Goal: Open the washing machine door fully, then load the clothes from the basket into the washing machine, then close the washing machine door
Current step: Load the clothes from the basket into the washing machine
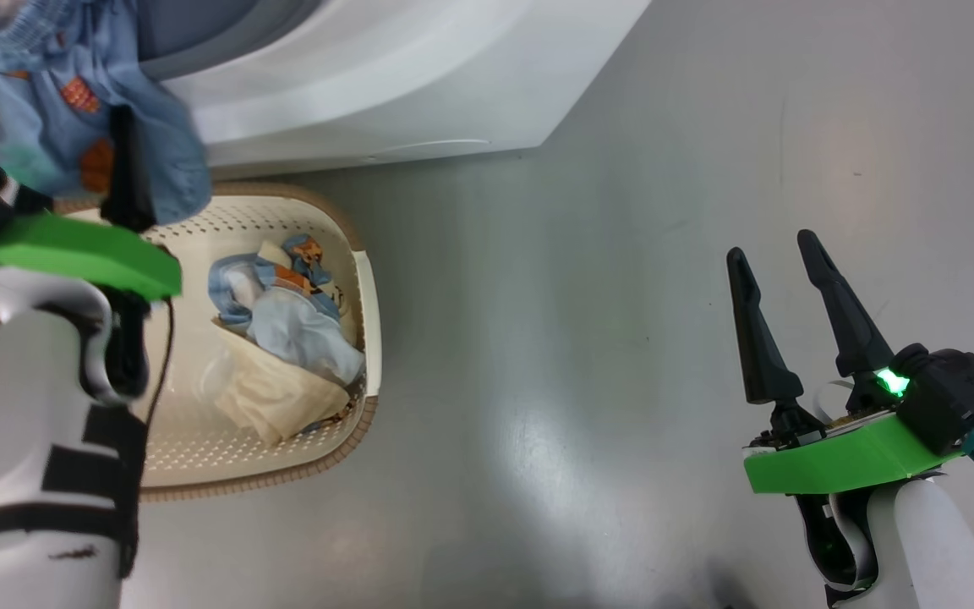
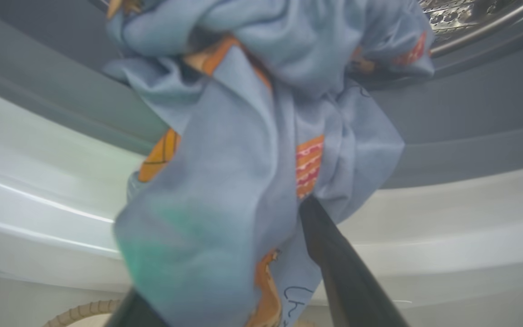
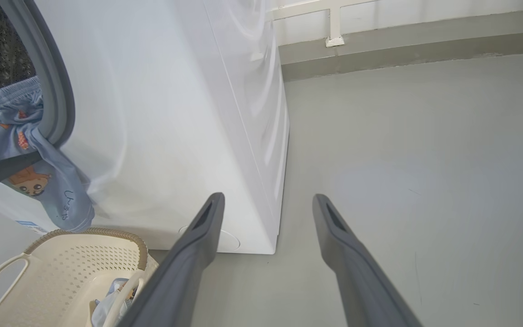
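Both tools spread, left tool (image 2: 225, 236) amid soft printed garment (image 2: 243, 136), right tool (image 1: 773, 245) over glossy floor (image 1: 538, 338)

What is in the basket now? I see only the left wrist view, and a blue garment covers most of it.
Observer: The head view shows the basket holding a heap of clothes: light blue, cream-beige and a piece with orange prints.
Operator: And where is the right hand?
Observer: The right hand is open and empty, above bare floor, well to the right of the basket.
Operator: Is the blue garment fully inside the drum?
Observer: No. In the right wrist view the blue garment hangs over the grey rubber ring and down the white front of the washing machine, above the basket.
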Tool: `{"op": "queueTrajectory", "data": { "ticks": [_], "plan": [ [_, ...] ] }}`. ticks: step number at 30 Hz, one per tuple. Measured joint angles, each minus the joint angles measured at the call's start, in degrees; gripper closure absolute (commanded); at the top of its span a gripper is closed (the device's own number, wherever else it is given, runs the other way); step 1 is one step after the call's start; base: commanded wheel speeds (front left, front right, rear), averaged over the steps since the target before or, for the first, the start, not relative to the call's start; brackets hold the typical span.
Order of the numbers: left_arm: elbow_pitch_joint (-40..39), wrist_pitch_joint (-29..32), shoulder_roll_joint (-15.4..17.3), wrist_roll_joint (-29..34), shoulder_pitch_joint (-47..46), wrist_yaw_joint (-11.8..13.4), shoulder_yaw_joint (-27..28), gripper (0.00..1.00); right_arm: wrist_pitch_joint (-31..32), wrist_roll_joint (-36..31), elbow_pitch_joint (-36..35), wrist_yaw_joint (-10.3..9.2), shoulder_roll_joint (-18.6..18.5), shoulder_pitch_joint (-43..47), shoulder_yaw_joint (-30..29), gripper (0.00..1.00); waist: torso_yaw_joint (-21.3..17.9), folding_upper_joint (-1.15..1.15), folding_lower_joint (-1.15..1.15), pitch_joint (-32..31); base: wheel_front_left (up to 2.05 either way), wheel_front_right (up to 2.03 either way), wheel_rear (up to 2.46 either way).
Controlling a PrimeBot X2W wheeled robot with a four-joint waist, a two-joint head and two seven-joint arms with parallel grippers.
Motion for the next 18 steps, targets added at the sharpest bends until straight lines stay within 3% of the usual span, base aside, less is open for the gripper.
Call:
{"op": "queueTrajectory", "data": {
  "ticks": [3,5,6,18],
  "plan": [
    [1.6,-0.3,0.7,0.1,-1.7,0.0,-0.4,0.00,0.0,0.0,0.0,0.00,0.0,0.0,-0.1,0.00,-0.4,0.00,0.00,0.5,0.00,0.00,0.00],
    [2.3,-0.7,1.0,0.0,-1.8,-0.1,-0.4,0.76,0.0,0.0,0.1,0.00,0.0,0.0,-0.1,0.00,-0.5,0.00,0.00,0.7,0.00,0.00,0.00],
    [2.6,-0.7,1.2,0.0,-1.9,-0.2,-0.4,1.00,0.0,0.0,0.1,0.00,0.1,0.0,-0.2,0.00,-0.6,0.00,0.00,0.7,0.00,0.00,0.00],
    [-1.1,0.9,2.2,6.5,-0.4,1.7,-2.8,1.00,0.0,0.0,0.5,0.00,0.2,0.0,-0.5,0.00,0.5,0.00,0.00,-0.6,0.00,0.00,0.00]
  ]
}}
